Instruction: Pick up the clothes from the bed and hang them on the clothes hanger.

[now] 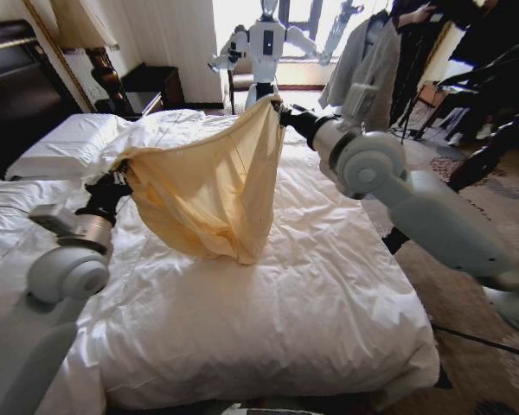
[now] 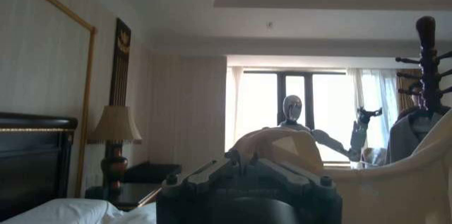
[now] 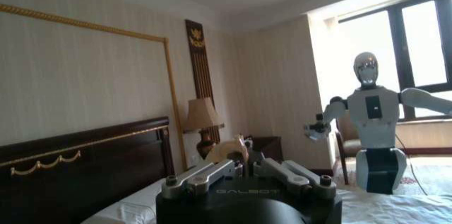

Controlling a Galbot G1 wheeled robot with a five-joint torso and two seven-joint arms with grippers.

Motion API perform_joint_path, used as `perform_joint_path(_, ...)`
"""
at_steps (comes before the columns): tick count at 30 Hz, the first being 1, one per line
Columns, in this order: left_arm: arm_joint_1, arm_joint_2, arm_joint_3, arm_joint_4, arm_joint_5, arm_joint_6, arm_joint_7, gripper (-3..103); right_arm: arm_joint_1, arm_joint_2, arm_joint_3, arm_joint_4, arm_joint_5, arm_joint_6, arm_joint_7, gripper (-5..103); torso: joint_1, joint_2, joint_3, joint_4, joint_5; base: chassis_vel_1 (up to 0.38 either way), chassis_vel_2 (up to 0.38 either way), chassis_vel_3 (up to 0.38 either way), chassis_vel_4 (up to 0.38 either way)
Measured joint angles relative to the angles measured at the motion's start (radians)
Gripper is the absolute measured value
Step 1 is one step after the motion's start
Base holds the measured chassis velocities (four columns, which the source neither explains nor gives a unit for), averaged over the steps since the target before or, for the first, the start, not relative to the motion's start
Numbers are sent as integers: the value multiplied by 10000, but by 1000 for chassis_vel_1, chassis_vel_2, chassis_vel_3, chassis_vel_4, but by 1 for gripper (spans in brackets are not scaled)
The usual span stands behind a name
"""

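A: Where is the thin pale-yellow, wrinkly cloth garment [image 1: 209, 186] now?

B: It hangs in the air above the wide bed with the puffy white quilted duvet [image 1: 311, 285], stretched between both arms. The left gripper [image 1: 121, 183] is closed on one edge of it, low and on the left. The right gripper [image 1: 278, 111] is closed on the other edge, higher and further from the robot. The lowest fold hangs just above the duvet.

A: So which step is this?

B: I judge the picking up is done and the carrying begins. A thin black hanger I cannot make out. Beyond the bed hangs a grey coat [image 1: 363, 65]. The next move, I think, needs both arms to keep the cloth tight while the robot turns there.
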Motion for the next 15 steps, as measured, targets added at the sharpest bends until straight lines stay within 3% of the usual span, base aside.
perform_joint_path(3,505,142,-1585,-760,-975,294,-203,0,568,-568,16,727,713,42,212,0,-1,2,-1,-3,0,0,0,0,0)
perform_joint_path(4,505,142,-1585,-760,-975,294,-203,0,568,-568,16,727,713,42,212,0,-1,2,-1,-3,0,0,0,0,0)
perform_joint_path(8,733,496,-3165,-941,-2318,640,-292,0,1856,-1175,-47,1330,1945,65,275,0,-1,2,-1,-8,3,0,0,0,0)
perform_joint_path(13,881,735,-4184,-935,-3046,843,-406,0,2867,-1248,-166,1508,2760,98,441,0,-1,2,-1,-3,-1,0,0,0,0)
perform_joint_path(15,1234,952,-5541,-911,-3585,896,-424,0,3652,-1326,-217,1558,3234,111,476,0,0,1,0,-4,-3,0,0,0,0)
